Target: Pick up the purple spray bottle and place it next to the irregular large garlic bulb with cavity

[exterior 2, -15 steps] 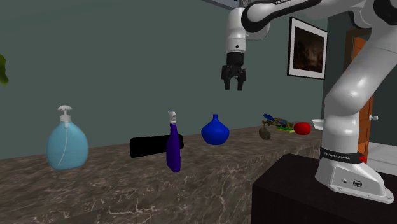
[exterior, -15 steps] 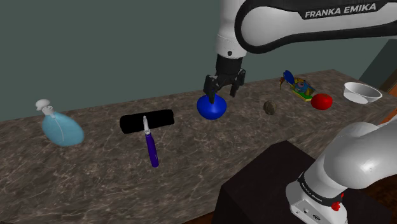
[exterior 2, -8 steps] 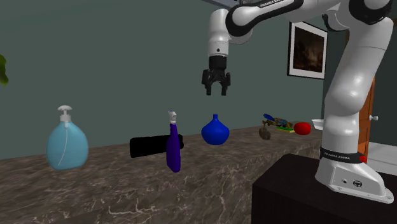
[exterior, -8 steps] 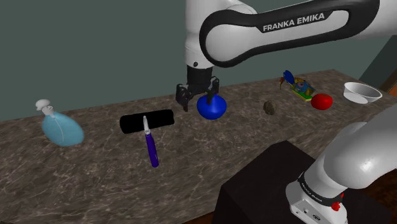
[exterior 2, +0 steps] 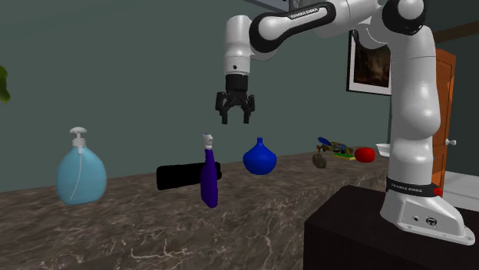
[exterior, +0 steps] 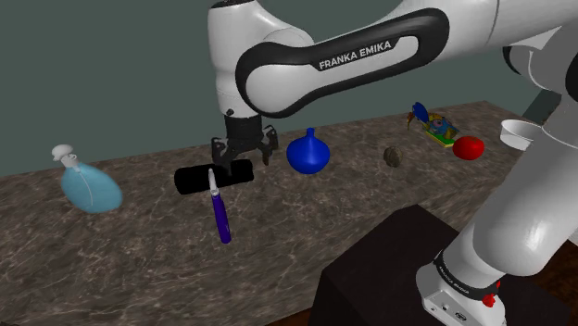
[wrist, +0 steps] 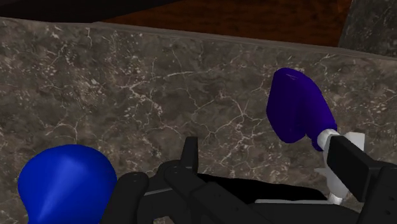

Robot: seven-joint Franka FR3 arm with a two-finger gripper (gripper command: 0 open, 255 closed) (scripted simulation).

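I log a flat grey-green wall [exterior: 111, 65] behind the full length of the counter [exterior: 139, 278]. The counter top is dark brown-grey marbled stone with pale veins. Light is even and dim. In the second exterior view, a dark framed picture [exterior 2: 370, 58] hangs high on the wall toward that view's right, with an orange-brown door [exterior 2: 444, 107] just beside it. A green leaf [exterior 2: 3, 84] pokes in at that view's left edge. In the wrist view, reddish-brown floor [wrist: 222, 14] lies beyond the counter's edge.

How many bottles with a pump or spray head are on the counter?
2. A pale blue pump bottle at the shoulder view's far left; a purple spray bottle in front of the black cylinder. None seems hidden.
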